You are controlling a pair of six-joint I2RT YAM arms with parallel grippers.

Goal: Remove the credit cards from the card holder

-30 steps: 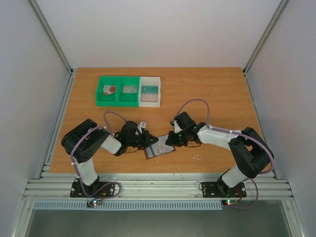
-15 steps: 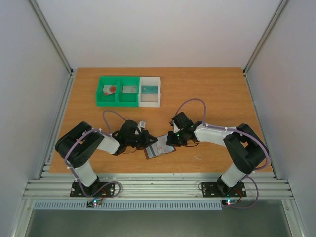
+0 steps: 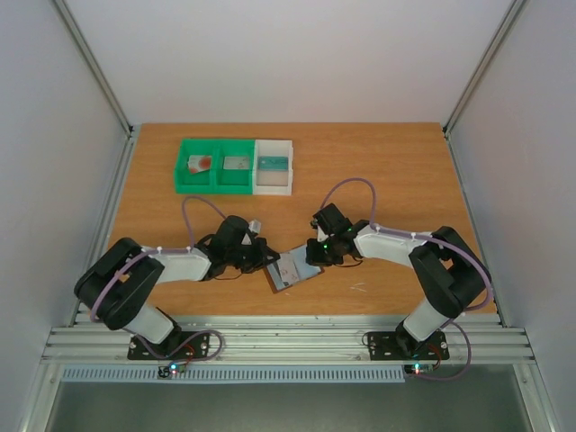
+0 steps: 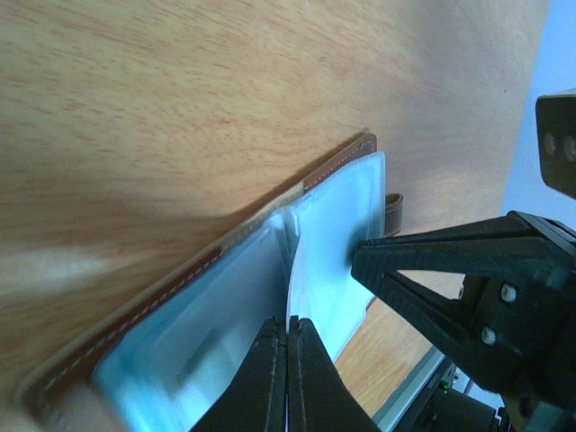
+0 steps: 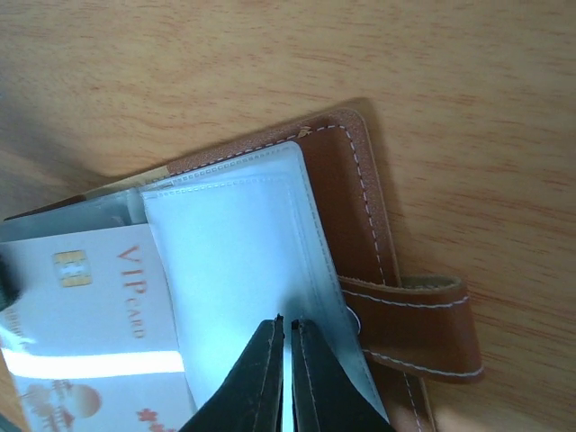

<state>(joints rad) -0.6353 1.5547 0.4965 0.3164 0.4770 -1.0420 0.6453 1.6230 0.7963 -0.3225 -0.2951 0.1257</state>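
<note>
The brown card holder (image 3: 299, 275) lies open on the table between my two grippers. My left gripper (image 3: 266, 259) is shut on the edge of a pale credit card (image 3: 286, 267). In the left wrist view, its jaws (image 4: 288, 322) pinch the thin white card edge (image 4: 289, 283) over the blue-grey lining (image 4: 180, 306). My right gripper (image 3: 311, 257) is shut. In the right wrist view, its tips (image 5: 287, 322) press on the holder's clear sleeve (image 5: 234, 243). The whitish "VIP" card (image 5: 90, 297) lies partly out to the left of the sleeve. The snap strap (image 5: 409, 315) sticks out on the right.
A green two-compartment bin (image 3: 214, 167) and a white bin (image 3: 273, 167) stand at the back of the table, each with small cards inside; one in the left compartment (image 3: 200, 163) is red. The right gripper's fingers (image 4: 432, 270) show close by in the left wrist view.
The left arm has stretched out lower, with its elbow swung left. A whitish card now shows more over the open holder. The right gripper has stayed pressed on the holder.
</note>
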